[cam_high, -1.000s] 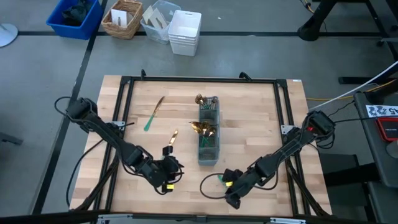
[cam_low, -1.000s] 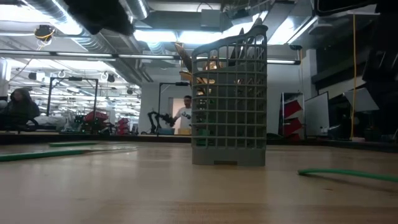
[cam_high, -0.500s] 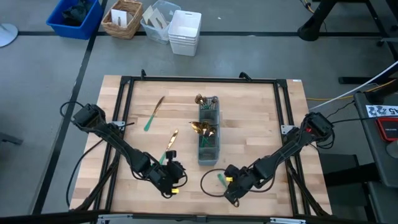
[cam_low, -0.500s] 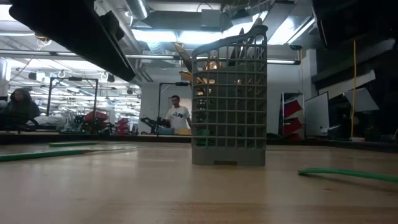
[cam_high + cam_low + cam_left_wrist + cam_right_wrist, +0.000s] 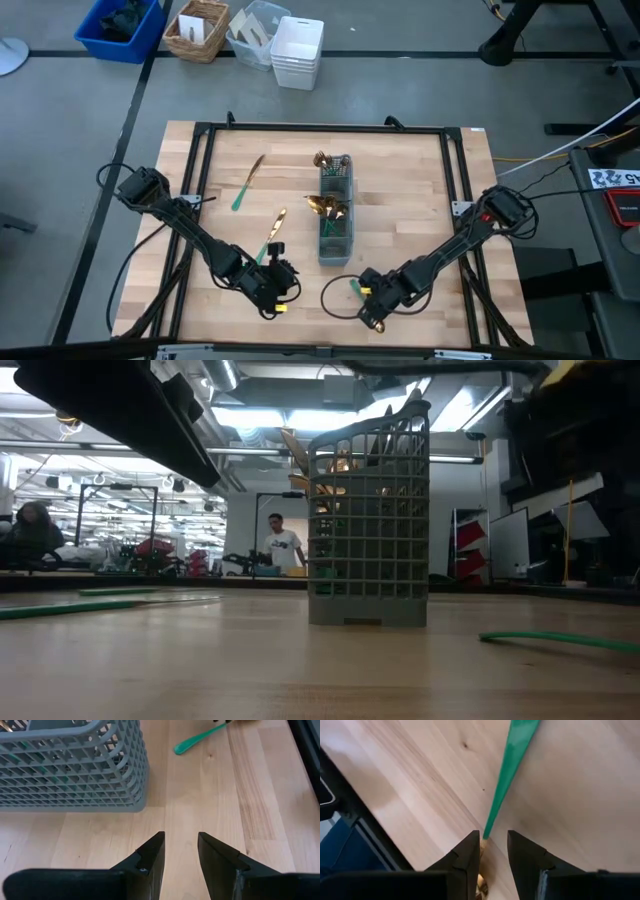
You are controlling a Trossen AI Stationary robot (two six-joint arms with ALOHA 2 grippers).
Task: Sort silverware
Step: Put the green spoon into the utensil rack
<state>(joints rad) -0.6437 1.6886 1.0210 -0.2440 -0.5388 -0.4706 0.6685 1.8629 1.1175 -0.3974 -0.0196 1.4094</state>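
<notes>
Gold-headed, green-handled silverware, partly sorted.
Several pieces point(image 5: 328, 206) stand upright in the table's centre, gold heads up. A knife point(image 5: 247, 182) lies flat far left, a second piece point(image 5: 273, 231) nearer, and a third point(image 5: 356, 289) lies near right of centre.

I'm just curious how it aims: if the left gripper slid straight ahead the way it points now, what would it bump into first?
Probably nothing soon. The left gripper is open over bare table; the grey caddy sits off to one side and a green-handled utensil lies farther on, roughly in line, though depth is unclear.
</notes>
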